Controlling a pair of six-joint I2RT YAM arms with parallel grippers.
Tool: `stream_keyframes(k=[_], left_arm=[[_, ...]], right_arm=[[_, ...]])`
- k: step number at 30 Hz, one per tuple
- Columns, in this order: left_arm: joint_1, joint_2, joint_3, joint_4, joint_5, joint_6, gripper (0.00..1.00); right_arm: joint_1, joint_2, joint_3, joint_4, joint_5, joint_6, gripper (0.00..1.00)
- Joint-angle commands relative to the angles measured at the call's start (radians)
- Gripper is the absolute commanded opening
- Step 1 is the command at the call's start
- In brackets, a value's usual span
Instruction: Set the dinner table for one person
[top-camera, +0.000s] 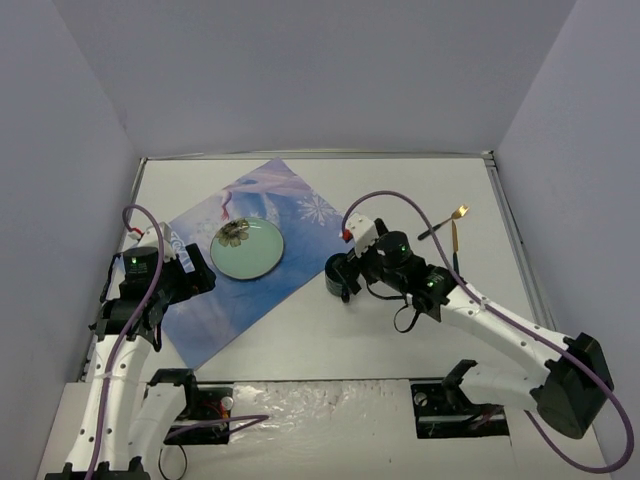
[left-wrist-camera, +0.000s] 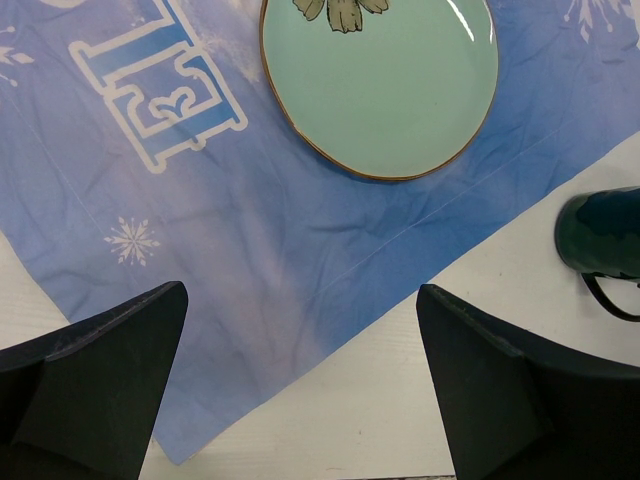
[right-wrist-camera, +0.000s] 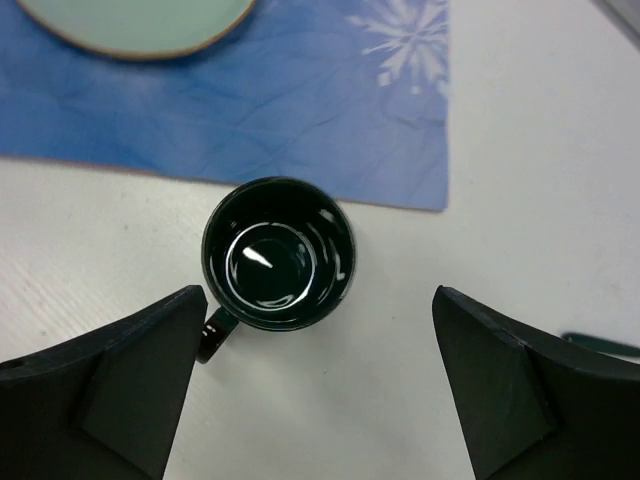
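Left gripper (left-wrist-camera: 302, 295), matte black fingers spread and empty, hovers over the creased blue placemat (top-camera: 215, 318), which carries a round, gold-rimmed, pale-green plate (top-camera: 248, 250). At the plate's four o'clock a glossy dark mug (right-wrist-camera: 280, 255) stands upright and empty, handle toward half past five, on the flat white dinner table (top-camera: 330, 340). The right gripper (right-wrist-camera: 320, 295) is above it, spread wide and holding nothing. The table underlies everything, its far rim running nine to three o'clock; I cannot tell its long axis

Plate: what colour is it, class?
Pale green plate with a golden rim; clearest in the left wrist view.

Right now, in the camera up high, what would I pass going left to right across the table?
left gripper → green plate → dark mug → gold-tipped cutlery
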Motion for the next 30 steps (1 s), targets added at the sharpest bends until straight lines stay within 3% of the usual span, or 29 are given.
stream_keyframes(k=[1,10,23,30], left_arm=[[0.006,0.003,0.010,0.050,0.009,-0.003,0.97],[0.005,0.009,0.015,0.034,-0.024,-0.012,0.97],[-0.006,0.004,0.015,0.029,-0.031,-0.014,0.97],[-0.006,0.003,0.015,0.029,-0.030,-0.015,0.97]], right_arm=[[0.008,-0.089,0.033,-0.006,0.250,0.257,0.94],[0.103,-0.005,-0.007,-0.121,0.405,0.637,0.90],[0.221,0.122,-0.083,-0.028,0.483,0.771,0.75],[0.251,0.192,-0.063,0.012,0.543,0.797,0.61]])
